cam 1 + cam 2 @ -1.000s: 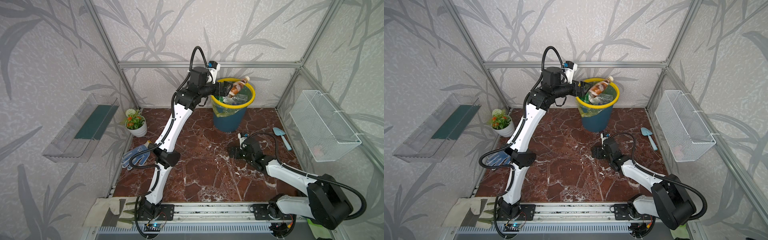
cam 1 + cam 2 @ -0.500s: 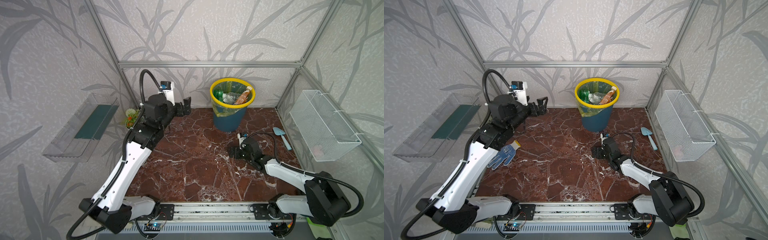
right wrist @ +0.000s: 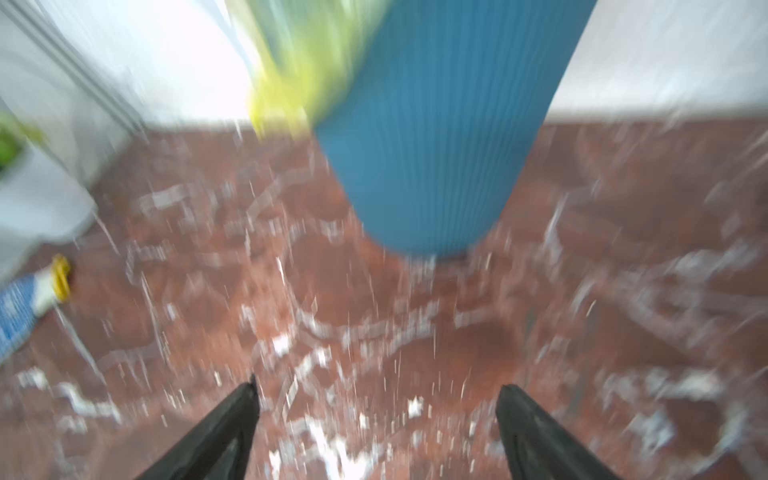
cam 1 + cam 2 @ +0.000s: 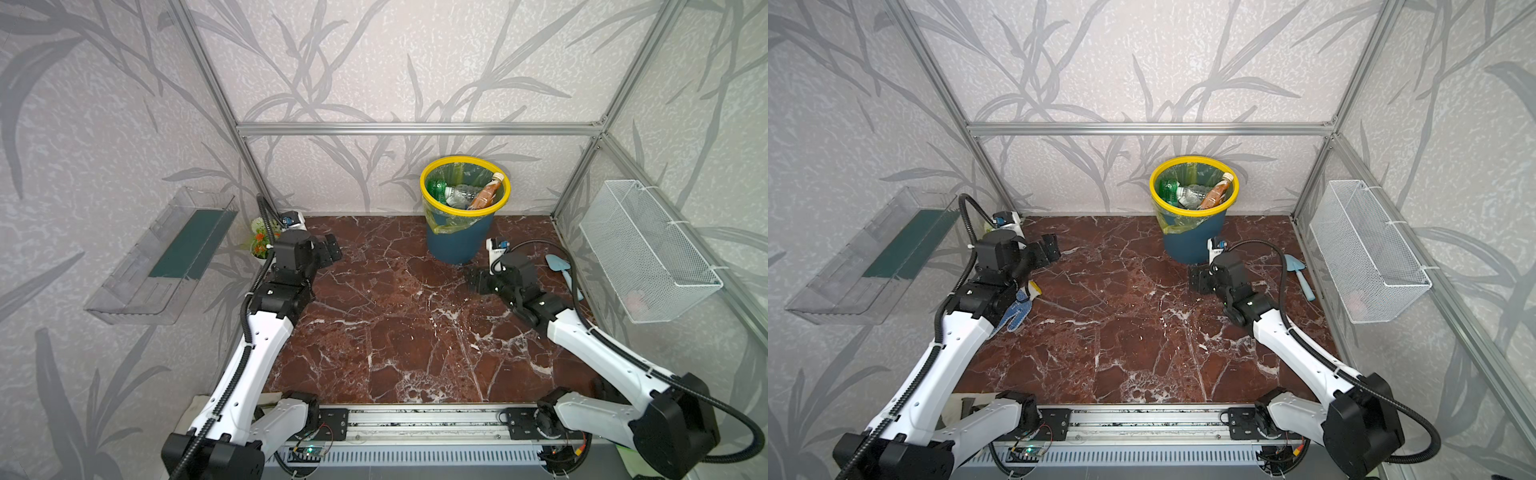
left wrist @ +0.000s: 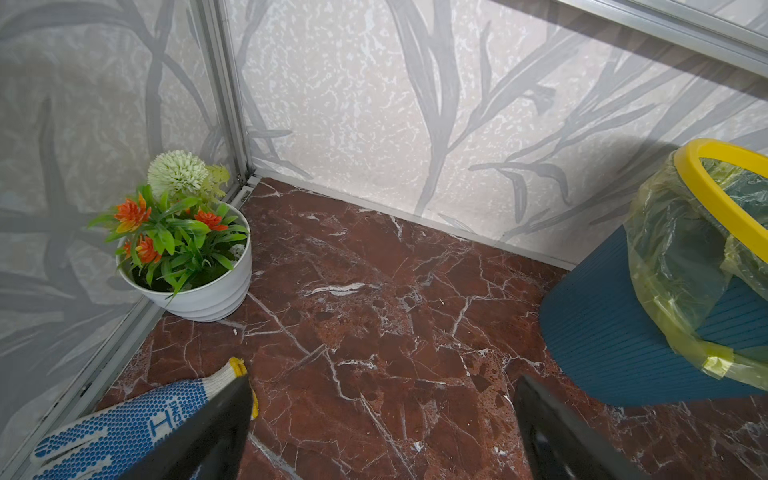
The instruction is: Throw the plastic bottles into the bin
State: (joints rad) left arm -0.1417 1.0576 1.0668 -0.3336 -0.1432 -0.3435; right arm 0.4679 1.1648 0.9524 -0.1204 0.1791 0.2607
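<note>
A: Where are the plastic bottles (image 4: 465, 195)?

B: Inside the bin (image 4: 459, 245), which stands on the marble floor (image 4: 395, 324) by the far wall, right of the middle. Over its rim I can make out 3. A green bottle (image 4: 436, 188) lies on the left side and a clear bottle (image 4: 1192, 192) in the middle. A brown bottle (image 4: 484, 198) leans against the right side with its cap up. Whatever lies under them is hidden.

A: And the left gripper (image 4: 332, 250)?

B: It is held well up at the far left, pointing right toward the bin and well apart from it. Its jaws are spread wide. The left wrist view shows only bare floor between the 2 fingers (image 5: 216, 419).

A: What sits around it?

B: A white flower pot (image 5: 208, 293) is in the far left corner. A blue-dotted work glove (image 4: 1017, 309) lies flat on the floor at the left, partly under the left arm (image 4: 955, 340).

A: The right gripper (image 4: 478, 279)?

B: It is well above the floor just on the near side of the bin's base. The right wrist view is blurred. Even so, it shows both fingers (image 3: 224, 428) wide apart with floor between them. The bin's blue wall is ahead, not touching them.

A: Anything else on the right?

B: A light-blue trowel (image 4: 559, 266) lies on the floor by the right wall, beside the right arm (image 4: 598, 345). A wire basket (image 4: 648, 249) hangs on that wall, and a clear shelf (image 4: 166, 257) on the left wall.
</note>
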